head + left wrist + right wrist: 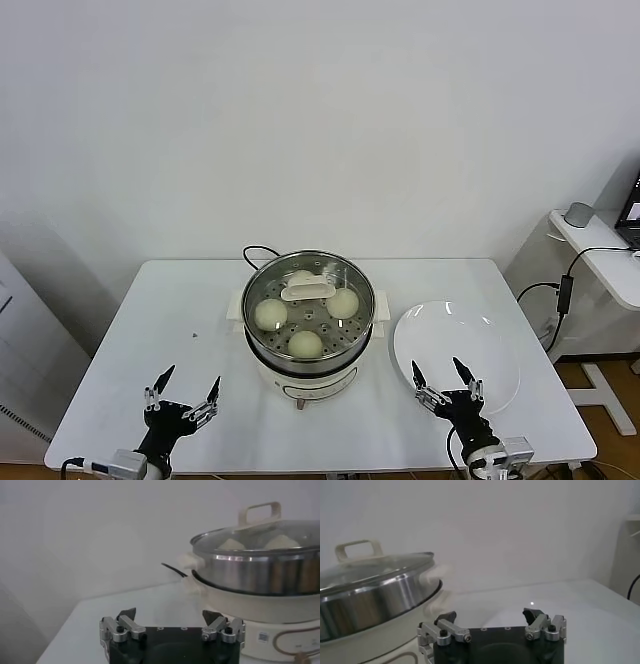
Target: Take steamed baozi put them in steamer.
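The steel steamer [262, 345] sits on its white pot base at the table's middle, covered by a glass lid [348, 274] with a white handle. Under the lid lie the cream-white baozi: one at the left [270, 314], one at the front [305, 344], one at the right [343, 303] and one at the back [301, 277], partly hidden by the handle. The steamer also shows in the left wrist view [260, 572] and the right wrist view [370, 605]. My left gripper [182, 391] is open and empty at the front left. My right gripper [445, 381] is open and empty over the plate's front edge.
A flat white plate [470, 340] lies empty right of the steamer. The pot's black cord [255, 252] runs off behind it. A side table with cables [600, 250] stands beyond the table's right edge.
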You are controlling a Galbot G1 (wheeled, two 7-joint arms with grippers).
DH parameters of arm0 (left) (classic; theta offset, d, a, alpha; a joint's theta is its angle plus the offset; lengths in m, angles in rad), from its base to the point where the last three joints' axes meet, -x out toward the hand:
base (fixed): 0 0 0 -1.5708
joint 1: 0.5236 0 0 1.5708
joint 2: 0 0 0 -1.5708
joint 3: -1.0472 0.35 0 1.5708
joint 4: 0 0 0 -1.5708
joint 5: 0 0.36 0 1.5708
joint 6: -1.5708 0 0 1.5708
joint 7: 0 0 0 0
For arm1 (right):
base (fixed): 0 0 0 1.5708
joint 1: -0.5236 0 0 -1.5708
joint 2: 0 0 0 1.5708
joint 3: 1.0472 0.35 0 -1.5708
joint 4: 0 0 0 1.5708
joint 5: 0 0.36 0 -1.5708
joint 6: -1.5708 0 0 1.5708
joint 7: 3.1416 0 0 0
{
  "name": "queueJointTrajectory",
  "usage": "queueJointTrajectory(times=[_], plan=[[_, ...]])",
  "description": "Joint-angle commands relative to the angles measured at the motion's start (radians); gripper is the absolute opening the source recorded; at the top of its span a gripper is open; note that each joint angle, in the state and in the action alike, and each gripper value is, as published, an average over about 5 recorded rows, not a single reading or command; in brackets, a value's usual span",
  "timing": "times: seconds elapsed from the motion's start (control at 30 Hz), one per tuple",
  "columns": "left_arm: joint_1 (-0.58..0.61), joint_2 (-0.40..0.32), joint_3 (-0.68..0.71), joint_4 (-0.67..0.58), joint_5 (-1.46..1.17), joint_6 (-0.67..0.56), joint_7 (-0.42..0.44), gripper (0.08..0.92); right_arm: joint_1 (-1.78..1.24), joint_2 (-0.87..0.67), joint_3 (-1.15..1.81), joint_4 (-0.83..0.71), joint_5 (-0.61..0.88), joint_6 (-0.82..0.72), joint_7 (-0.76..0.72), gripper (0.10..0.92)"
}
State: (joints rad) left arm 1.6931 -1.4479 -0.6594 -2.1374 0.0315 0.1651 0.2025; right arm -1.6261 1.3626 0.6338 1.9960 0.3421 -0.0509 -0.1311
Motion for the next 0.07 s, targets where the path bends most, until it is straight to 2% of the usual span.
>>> queueJointTrajectory(times=[0.03,0.07], plan=[[0.012,0.004,0.0,-0.021,-0.006,0.029,0.006,0.823,-0.012,0.003,0.005,0.022,-0.024,-0.02,-0.006,0.823],[0.014,0.004,0.0,-0.022,-0.006,0.029,0.006,0.823,-0.014,0.004,0.006,0.023,-0.024,-0.02,-0.006,0.823]])
